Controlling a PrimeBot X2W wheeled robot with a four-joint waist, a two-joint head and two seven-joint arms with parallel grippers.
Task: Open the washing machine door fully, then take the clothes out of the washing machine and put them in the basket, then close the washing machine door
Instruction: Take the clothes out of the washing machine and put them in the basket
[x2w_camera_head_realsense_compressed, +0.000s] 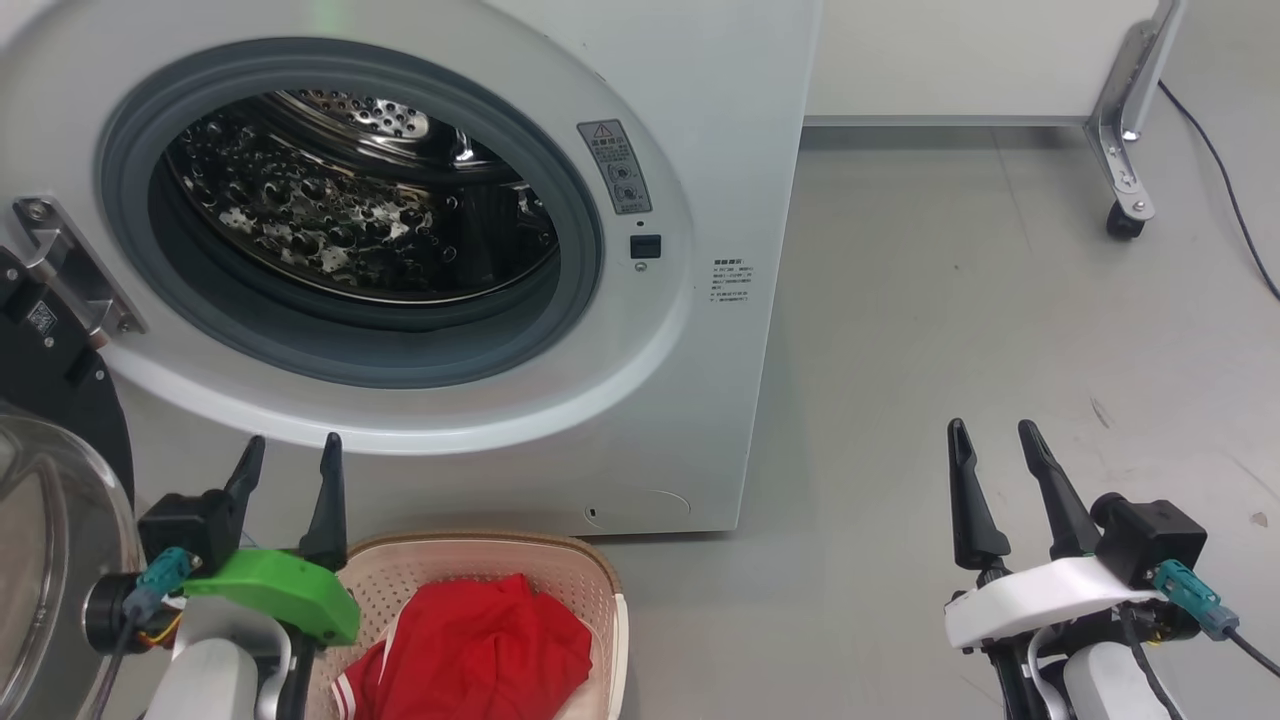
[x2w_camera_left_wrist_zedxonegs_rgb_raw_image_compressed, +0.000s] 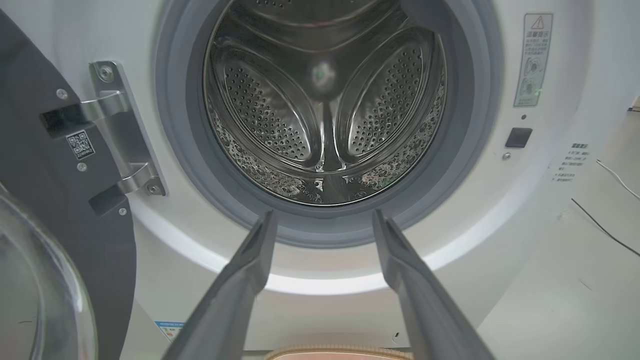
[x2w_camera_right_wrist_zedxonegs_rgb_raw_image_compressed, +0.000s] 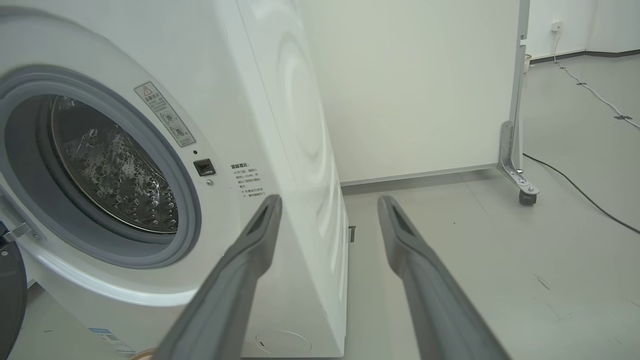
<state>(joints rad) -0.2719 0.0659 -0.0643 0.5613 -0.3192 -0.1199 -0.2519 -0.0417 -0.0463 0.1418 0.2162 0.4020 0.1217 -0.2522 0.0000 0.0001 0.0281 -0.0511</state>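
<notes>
The white washing machine (x2w_camera_head_realsense_compressed: 720, 120) stands with its door (x2w_camera_head_realsense_compressed: 60, 400) swung wide to the left; the door's glass bowl (x2w_camera_head_realsense_compressed: 40, 560) bulges at the lower left. The steel drum (x2w_camera_left_wrist_zedxonegs_rgb_raw_image_compressed: 325, 100) holds nothing I can see. Red clothes (x2w_camera_head_realsense_compressed: 480, 640) with white trim lie in the cream basket (x2w_camera_head_realsense_compressed: 590, 565) on the floor below the opening. My left gripper (x2w_camera_head_realsense_compressed: 295, 450) is open and empty, just left of the basket, fingers pointing at the machine's front. My right gripper (x2w_camera_head_realsense_compressed: 995, 432) is open and empty over the floor to the machine's right.
A wheeled metal leg (x2w_camera_head_realsense_compressed: 1125, 150) of a white panel stands at the back right, with a black cable (x2w_camera_head_realsense_compressed: 1230, 190) running across the grey floor. The door hinge bracket (x2w_camera_left_wrist_zedxonegs_rgb_raw_image_compressed: 120, 130) sits on the opening's left side. Open floor lies right of the machine.
</notes>
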